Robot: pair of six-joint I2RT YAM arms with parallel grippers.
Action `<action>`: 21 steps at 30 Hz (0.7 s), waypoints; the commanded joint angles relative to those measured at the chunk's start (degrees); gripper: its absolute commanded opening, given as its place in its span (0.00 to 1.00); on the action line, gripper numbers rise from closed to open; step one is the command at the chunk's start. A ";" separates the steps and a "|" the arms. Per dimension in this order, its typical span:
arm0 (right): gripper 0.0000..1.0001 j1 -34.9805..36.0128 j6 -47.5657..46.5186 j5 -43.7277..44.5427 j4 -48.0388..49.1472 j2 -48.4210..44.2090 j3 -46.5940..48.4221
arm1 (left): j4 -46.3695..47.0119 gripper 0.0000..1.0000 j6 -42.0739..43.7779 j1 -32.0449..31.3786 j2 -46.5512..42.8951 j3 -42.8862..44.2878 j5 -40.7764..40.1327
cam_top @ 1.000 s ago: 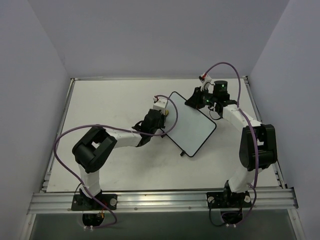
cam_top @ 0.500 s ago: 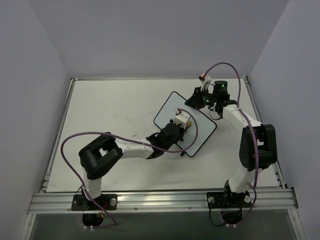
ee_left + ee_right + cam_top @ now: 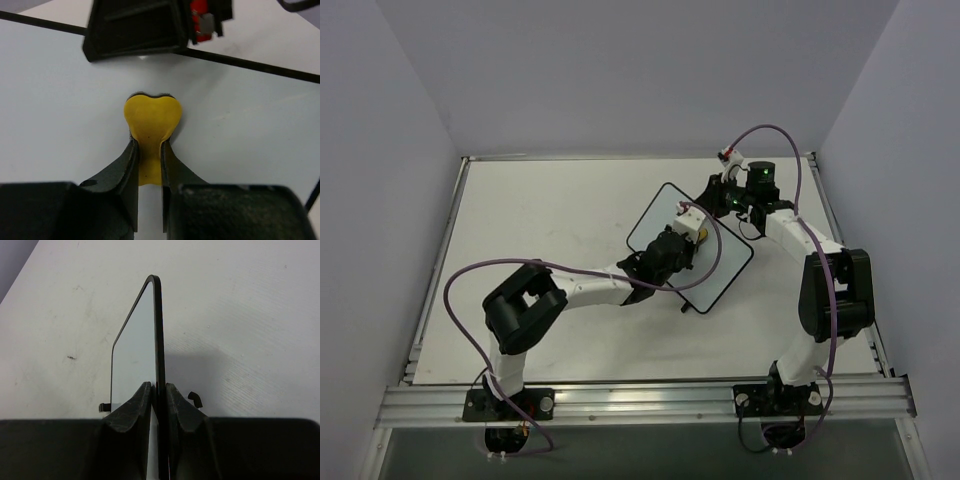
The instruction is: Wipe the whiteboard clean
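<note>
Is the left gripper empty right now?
No, the left gripper is shut on a yellow pad held over the whiteboard.

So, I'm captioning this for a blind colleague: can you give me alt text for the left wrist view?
The left gripper pinches a yellow heart-shaped pad between its black fingers, at or just above the white surface of the whiteboard. Beyond it, the board's black frame crosses the view, with the right gripper at that edge.

Left end effector (image 3: 148,146) pinching yellow pad (image 3: 151,117) (heart-shaped), against whiteboard (image 3: 60,110)
</note>
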 commanded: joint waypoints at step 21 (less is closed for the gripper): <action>0.00 2.16 -0.96 -2.60 -3.36 -1.93 -1.05 | -2.59 0.02 6.51 -6.37 3.39 6.09 2.32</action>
